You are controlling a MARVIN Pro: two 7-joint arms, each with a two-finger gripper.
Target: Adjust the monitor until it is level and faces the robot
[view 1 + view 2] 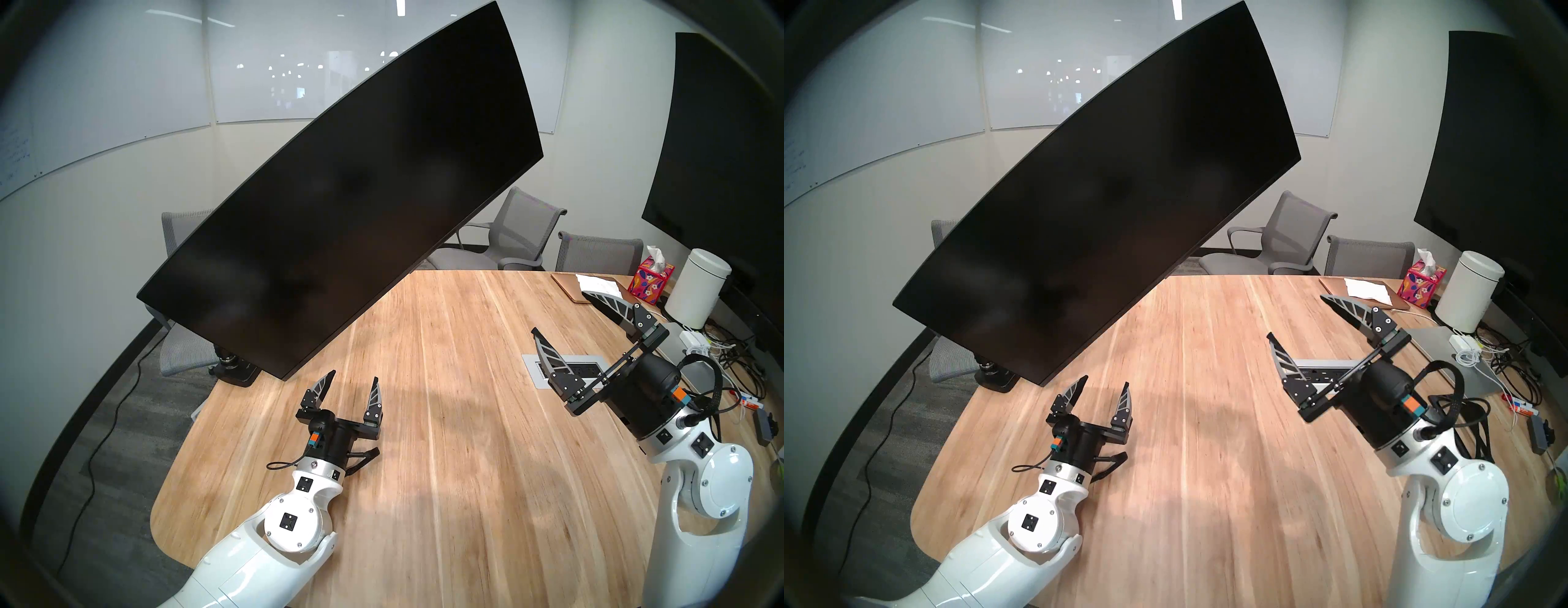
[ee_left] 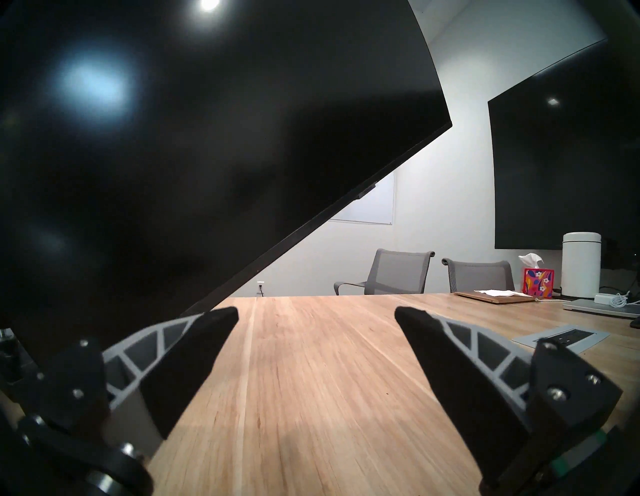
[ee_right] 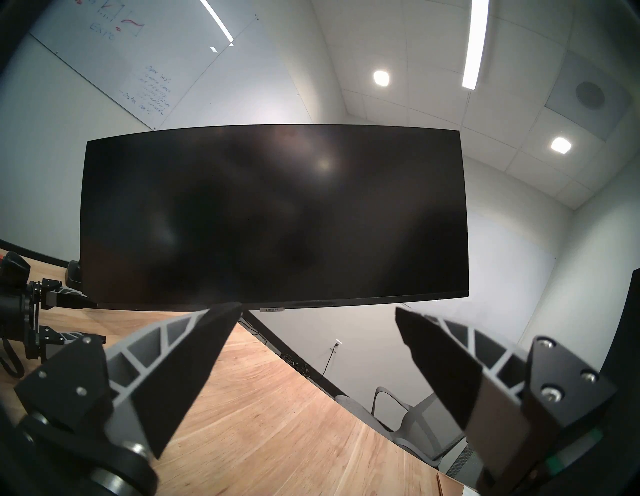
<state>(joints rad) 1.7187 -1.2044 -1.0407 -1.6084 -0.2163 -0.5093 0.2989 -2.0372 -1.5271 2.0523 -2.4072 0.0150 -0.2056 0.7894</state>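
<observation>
The monitor [image 1: 348, 191] is a wide curved black screen, dark, and steeply tilted: its left end hangs low over the wooden table [image 1: 466, 446] and its right end is high. It also shows in the other head view [image 1: 1098, 191], the left wrist view [image 2: 121, 156] and the right wrist view [image 3: 273, 214]. Its black arm ends in a clamp base [image 1: 237, 373] at the table's left edge. My left gripper [image 1: 354, 375] [image 1: 1105, 381] [image 2: 317, 311] is open and empty, just right of the monitor's low corner. My right gripper [image 1: 560, 312] [image 1: 1296, 316] [image 3: 317, 309] is open, empty and raised at the right, facing the screen.
A large flat black wall screen [image 1: 729, 148] hangs at the right. Below it are a white canister [image 1: 698, 288], a tissue box [image 1: 653, 280] and tangled cables [image 1: 729, 352]. A grey outlet plate [image 1: 532, 369] sits in the table. Grey chairs [image 1: 522, 229] stand behind the table.
</observation>
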